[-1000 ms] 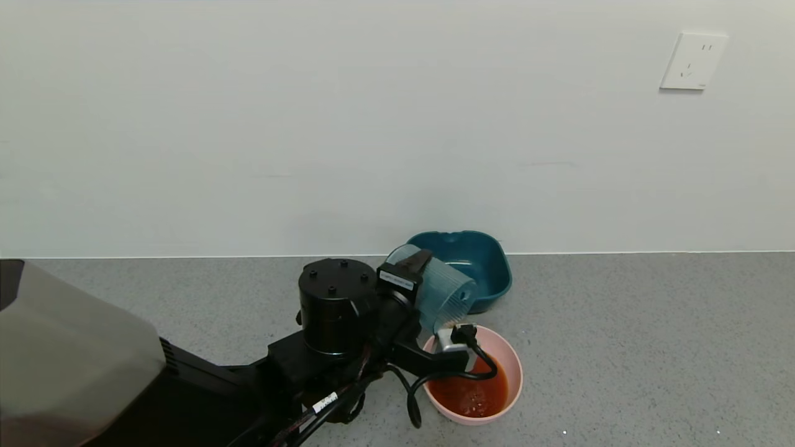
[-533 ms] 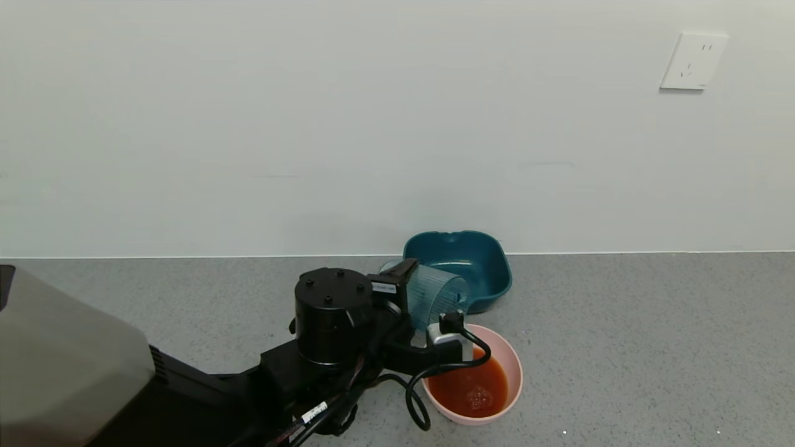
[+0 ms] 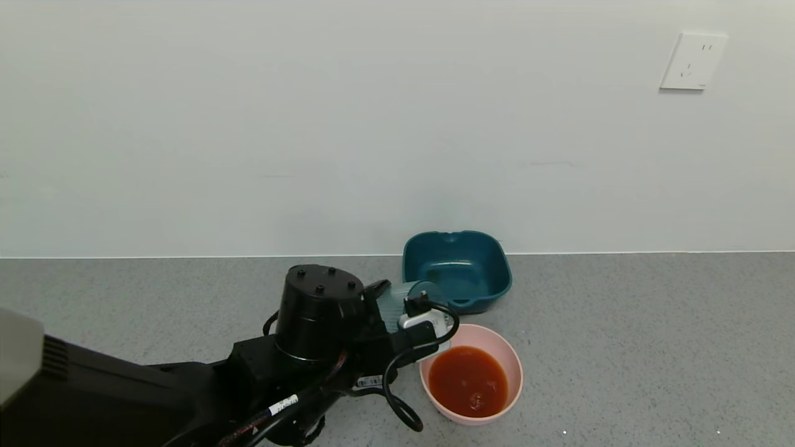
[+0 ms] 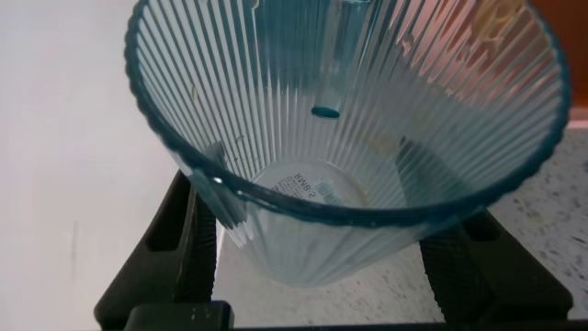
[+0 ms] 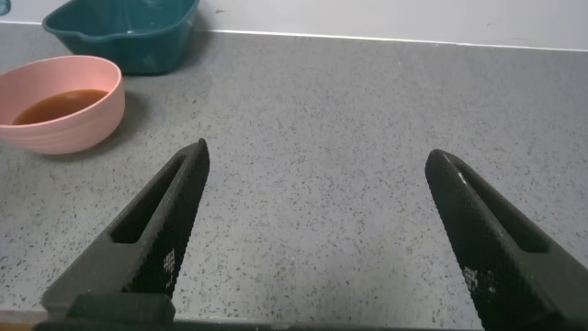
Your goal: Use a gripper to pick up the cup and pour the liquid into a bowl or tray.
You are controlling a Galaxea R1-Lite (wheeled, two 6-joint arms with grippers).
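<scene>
Since 1 s ago the cup [image 3: 397, 302] has swung back upright, off the bowl [image 3: 510, 366]. Left hand [image 4: 312, 257] clamps it w/ fingers on the ribbed sides; empty, so prob. light, thin, crushable. Liquid [image 3: 467, 388] in bowl. Right hand [image 5: 317, 216] spread, idle above bench [image 5: 367, 119].

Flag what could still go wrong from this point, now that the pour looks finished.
The left gripper holds the emptied cup close beside the pink bowl, whose orange-red liquid sits fairly high; a swing of the arm or its loose cable could nudge the bowl and slosh it onto the counter. Any liquid left on the cup's walls might drip while it is carried off.
</scene>
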